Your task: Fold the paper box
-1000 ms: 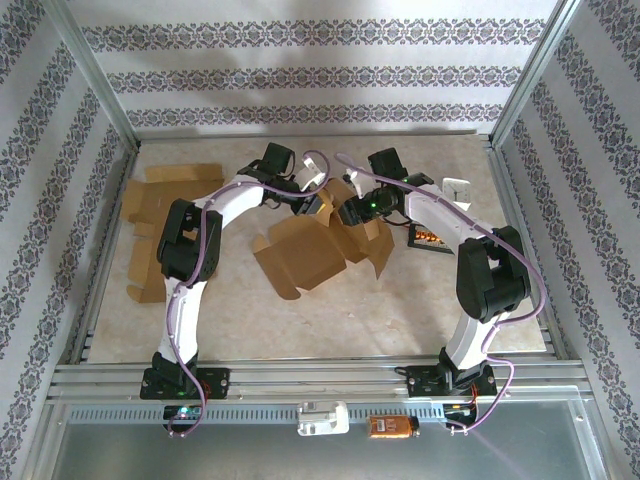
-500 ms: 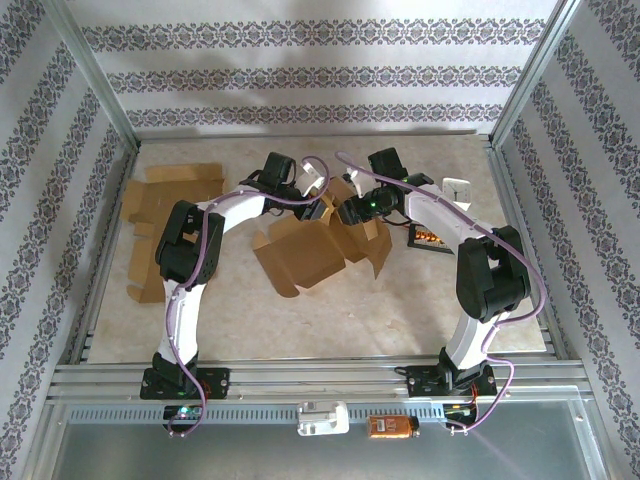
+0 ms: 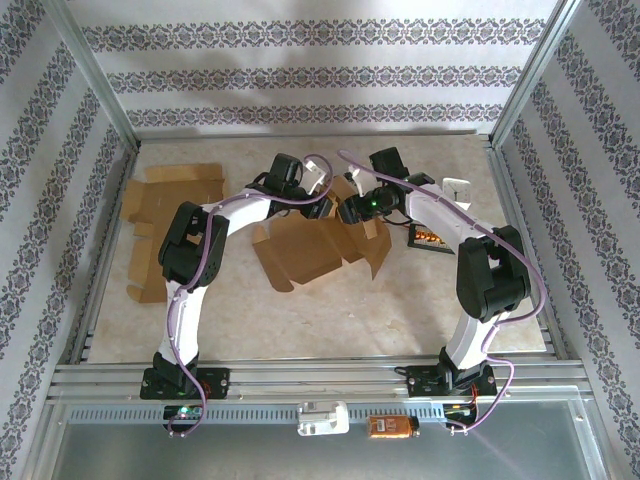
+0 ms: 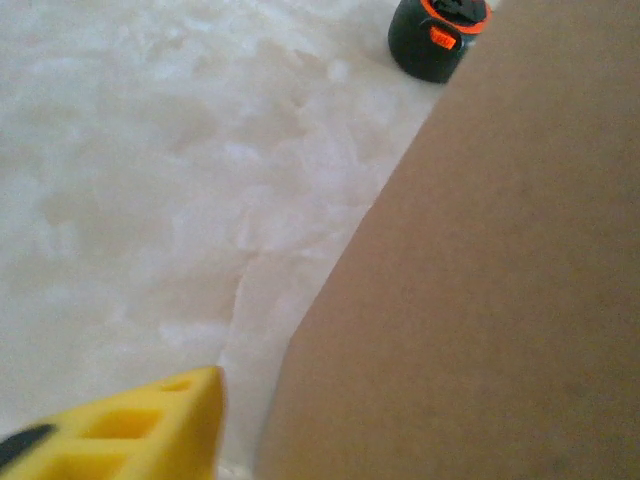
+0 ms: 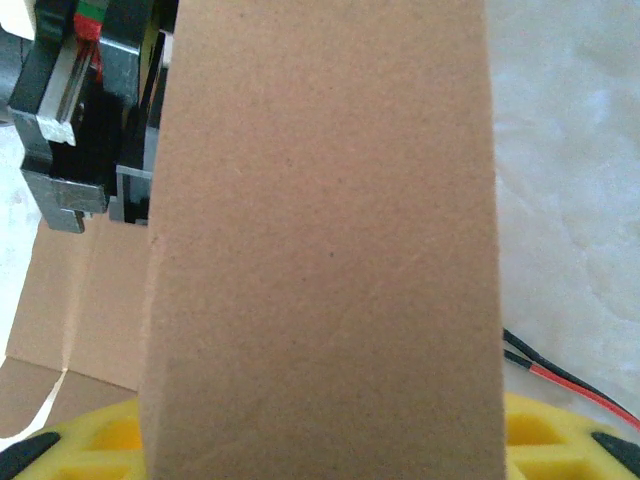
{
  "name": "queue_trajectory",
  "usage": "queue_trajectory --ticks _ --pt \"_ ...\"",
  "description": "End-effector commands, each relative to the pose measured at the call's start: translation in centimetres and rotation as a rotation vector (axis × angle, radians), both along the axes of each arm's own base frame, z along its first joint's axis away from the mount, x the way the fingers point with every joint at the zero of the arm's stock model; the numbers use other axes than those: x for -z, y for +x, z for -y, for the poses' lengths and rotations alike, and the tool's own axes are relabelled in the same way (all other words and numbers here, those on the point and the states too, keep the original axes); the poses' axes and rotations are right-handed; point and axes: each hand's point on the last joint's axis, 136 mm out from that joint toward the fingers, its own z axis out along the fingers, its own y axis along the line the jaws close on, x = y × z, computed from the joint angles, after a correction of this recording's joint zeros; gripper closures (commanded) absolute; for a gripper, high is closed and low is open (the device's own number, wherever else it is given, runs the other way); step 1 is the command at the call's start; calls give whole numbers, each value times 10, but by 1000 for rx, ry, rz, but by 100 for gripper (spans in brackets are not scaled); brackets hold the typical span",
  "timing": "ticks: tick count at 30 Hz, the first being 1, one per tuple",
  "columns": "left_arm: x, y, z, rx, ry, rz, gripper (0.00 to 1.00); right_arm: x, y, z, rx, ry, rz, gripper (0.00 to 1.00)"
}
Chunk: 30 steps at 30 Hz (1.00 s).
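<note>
— How far along?
— Early, I judge. The paper box sits mid-table, nearer the far edge, flaps splayed. My right end effector pinches one flap; my left end effector's grip I cannot tell.

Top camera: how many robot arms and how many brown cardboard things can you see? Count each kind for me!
Robot arms: 2, the left arm and the right arm
Half-folded cardboard box: 1
Flat cardboard pile: 1
Total: 4
</note>
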Motion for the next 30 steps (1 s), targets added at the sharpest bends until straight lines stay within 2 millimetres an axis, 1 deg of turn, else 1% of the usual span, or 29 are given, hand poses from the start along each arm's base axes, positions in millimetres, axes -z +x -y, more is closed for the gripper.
queue_trajectory --ticks 1,5,8,9,11,16,19,20,22,23,24,25,26,27,28,29,30 --pt "-32 -3 23 40 -105 81 40 -26 -25 -42 -174 176 -13 51" --pt "-46 -5 23 75 -147 91 42 -25 -26 -41 -178 171 -14 51" --pt "-62 -13 24 141 -203 111 43 -24 -28 -39 -184 164 -18 51" --pt "-67 -15 24 159 -217 112 47 -25 -29 -40 -189 167 -20 51" --pt "-68 -13 24 160 -212 105 56 -25 -30 -40 -193 172 -21 51" --pt "-55 -4 21 131 -162 81 75 -28 -31 -45 -201 188 -27 50" --pt "-47 -2 20 112 -123 94 95 -28 -30 -45 -199 177 -21 49" --pt "-43 -3 19 108 -103 97 99 -28 -29 -45 -196 174 -20 49" --pt "-39 -3 18 104 -67 107 100 -29 -29 -45 -197 174 -19 49" --pt "-37 -4 18 104 -60 108 98 -29 -30 -46 -199 174 -18 49" --pt "-38 -4 18 101 -61 109 88 -30 -29 -45 -200 174 -14 49" --pt "-39 -4 17 92 -60 111 73 -31 -29 -46 -202 174 -11 49" --pt "-39 -3 16 84 -58 111 64 -31 -29 -46 -201 172 -9 49" --pt "-40 -3 15 80 -54 114 61 -32 -29 -46 -200 171 -7 49" --pt "-41 -3 14 75 -47 120 61 -31 -29 -45 -198 168 -8 49" --pt "-41 -2 12 68 -40 127 66 -31 -29 -45 -197 166 -9 49" --pt "-41 -1 10 59 -30 133 81 -31 -28 -45 -197 165 -7 48"
